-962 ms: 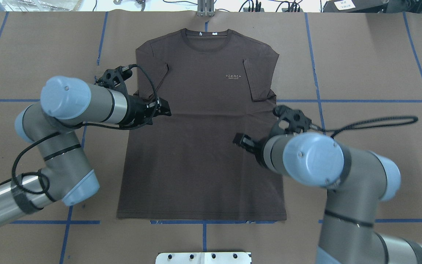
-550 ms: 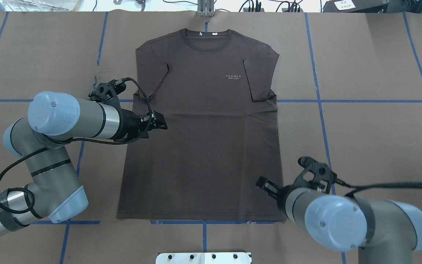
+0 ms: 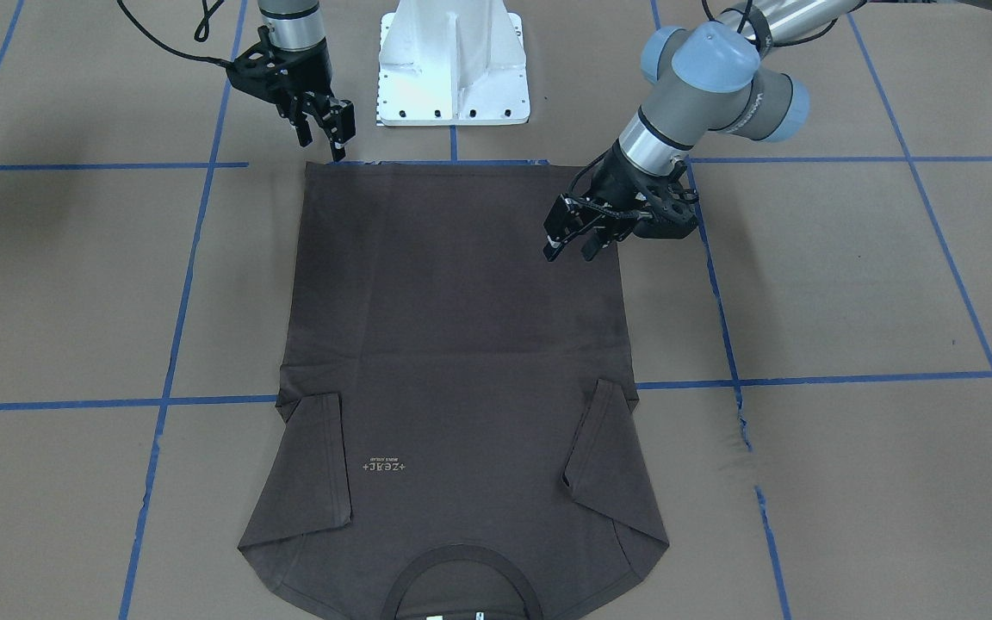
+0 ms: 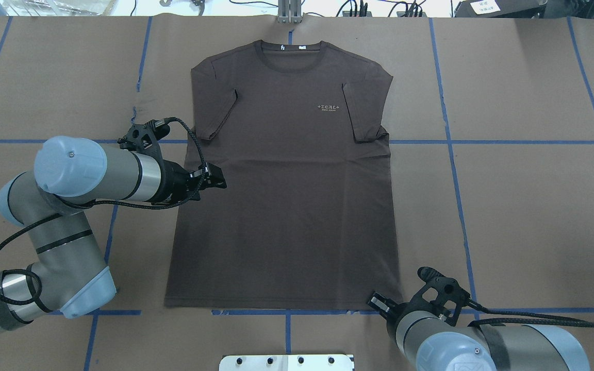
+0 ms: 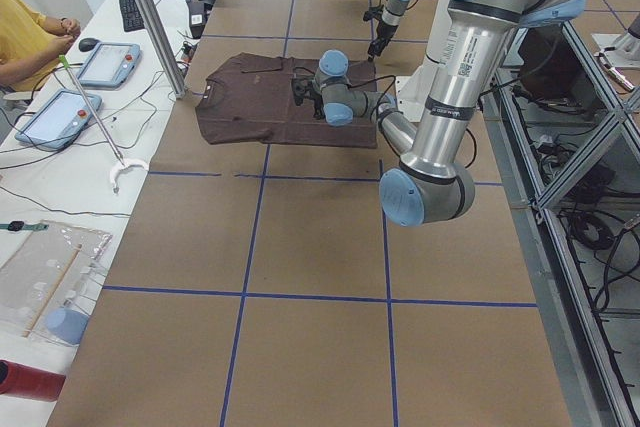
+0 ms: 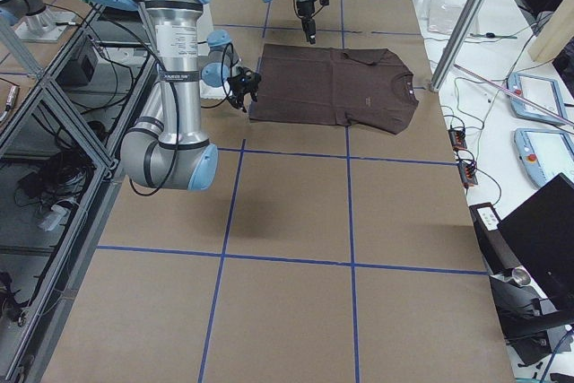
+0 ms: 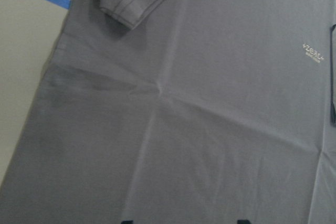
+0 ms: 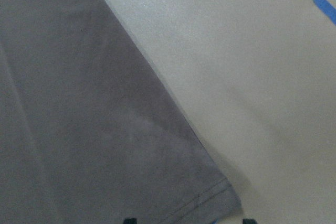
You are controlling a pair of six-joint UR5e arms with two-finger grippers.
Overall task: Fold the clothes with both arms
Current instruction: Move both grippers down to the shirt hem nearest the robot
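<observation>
**Black 2-finger right gripper [image 4: 378, 300] reaches the hem corner.**
Its fingers, spread and empty, have left mid-shirt for the hem corner of the flat dark brown-grey cotton t-shirt [image 4: 286, 206]; the black left gripper [image 4: 217, 180], likewise spread, drifts hemward over the side edge.

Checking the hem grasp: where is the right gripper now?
In the front-facing view the right gripper hangs at upper left, by the t-shirt hem corner on that side, near the white base pedestal.

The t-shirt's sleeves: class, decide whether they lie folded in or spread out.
Folded in: both sleeves lie turned over the t-shirt front, cuffs inside its outline; the body lies flat, unfolded.
</observation>
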